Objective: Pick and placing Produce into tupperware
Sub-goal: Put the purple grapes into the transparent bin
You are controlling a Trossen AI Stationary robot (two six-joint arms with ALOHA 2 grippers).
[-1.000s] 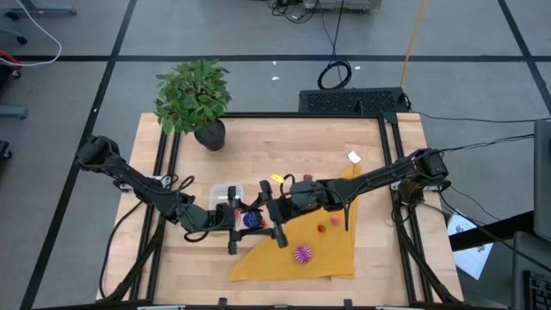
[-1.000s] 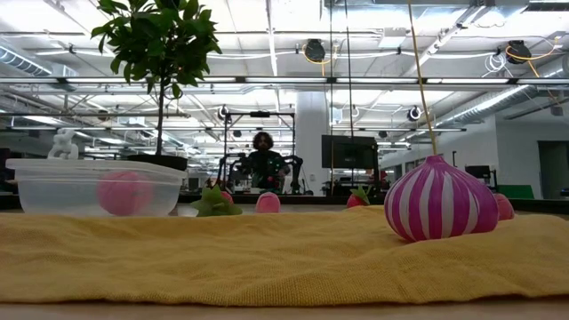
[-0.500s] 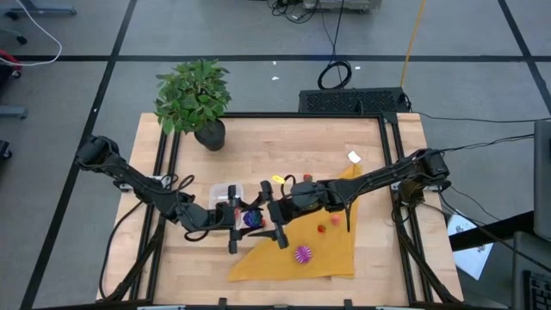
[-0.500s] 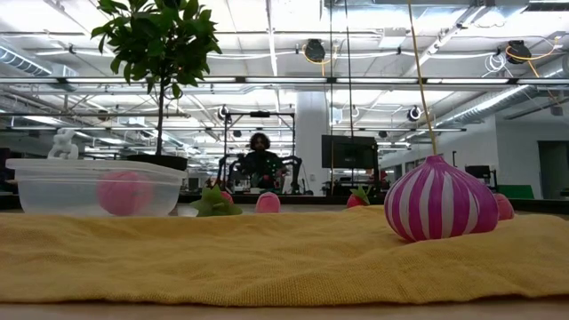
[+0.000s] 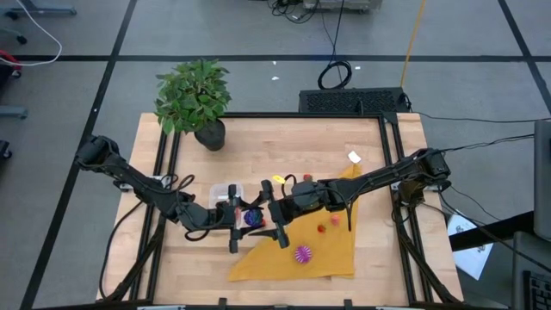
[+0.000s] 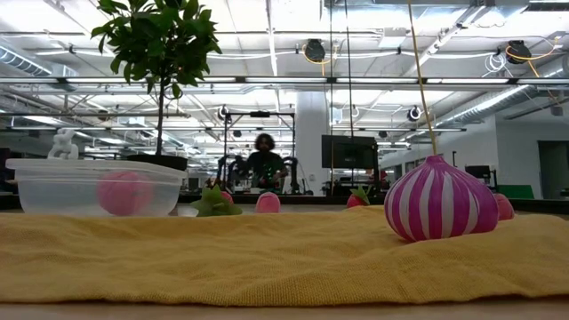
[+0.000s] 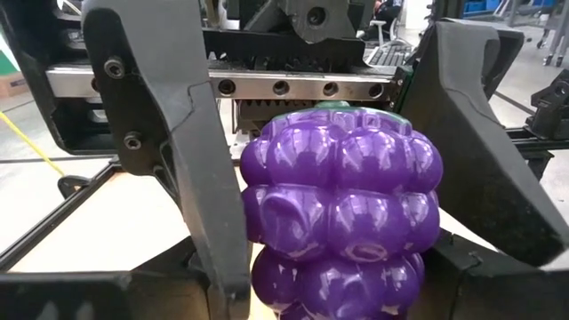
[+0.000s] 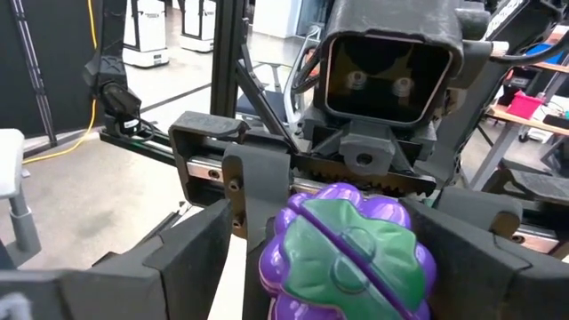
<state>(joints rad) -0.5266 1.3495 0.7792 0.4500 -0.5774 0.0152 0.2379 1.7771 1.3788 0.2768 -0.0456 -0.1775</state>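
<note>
Purple grapes (image 7: 338, 222) gripped in part-open left gripper (image 5: 243, 222) just beside tupperware (image 5: 224, 190), at cloth (image 5: 331, 250) edge, with right gripper (image 5: 261, 217) jaws spread loosely around same grapes

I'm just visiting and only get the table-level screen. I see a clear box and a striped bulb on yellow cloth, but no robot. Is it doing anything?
Observer: Yes. From above, both arms meet beside the tupperware, the left gripper facing the right gripper.
Operator: Are they holding something?
Observer: The purple grapes, a toy, sit between the left gripper's fingers.
Operator: And the other one?
Observer: Its fingers flank the grapes, with a gap on one side, so it looks open.
</note>
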